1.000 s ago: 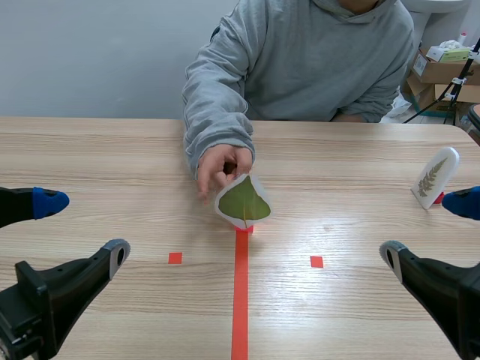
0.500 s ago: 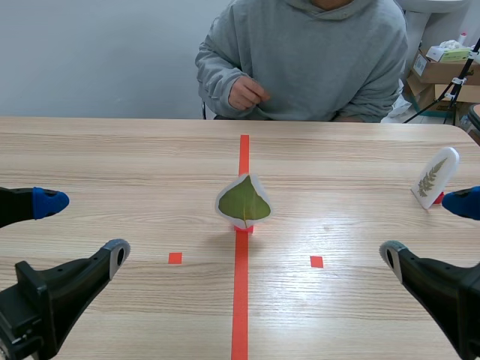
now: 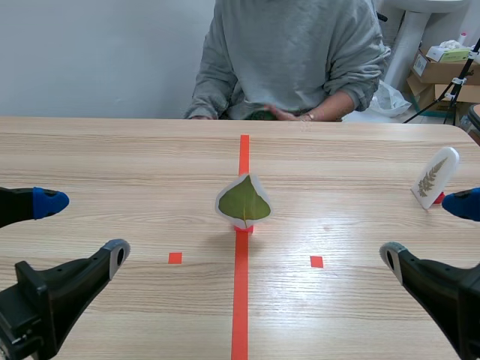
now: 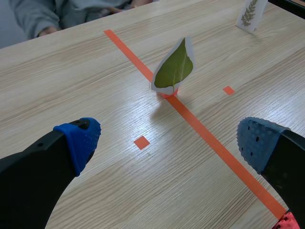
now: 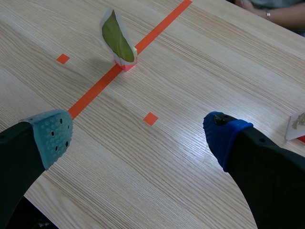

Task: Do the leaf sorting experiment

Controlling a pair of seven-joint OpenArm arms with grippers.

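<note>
A laminated green leaf card (image 3: pixel 244 202) stands upright in a small red base on the centre tape line. It is ahead of my left gripper (image 4: pixel 167 143) in the left wrist view (image 4: pixel 174 67), and ahead and off to one side of my right gripper (image 5: pixel 138 133) in the right wrist view (image 5: pixel 116 40). A white card with a fern leaf (image 3: pixel 435 177) stands near the table's right edge. My left gripper (image 3: pixel 82 229) and right gripper (image 3: pixel 424 229) are both open near the front of the table. Neither holds nor touches anything.
A person in a grey hoodie (image 3: pixel 292 52) sits across the table, hands (image 3: pixel 281 114) resting at its far edge. Cardboard boxes (image 3: pixel 442 71) are stacked behind the table at the back right. The fern card (image 4: pixel 249 14) shows far ahead of the left gripper.
The person's hand let go of the green leaf card and drew back to the far edge of the table. Both arms stayed still.
</note>
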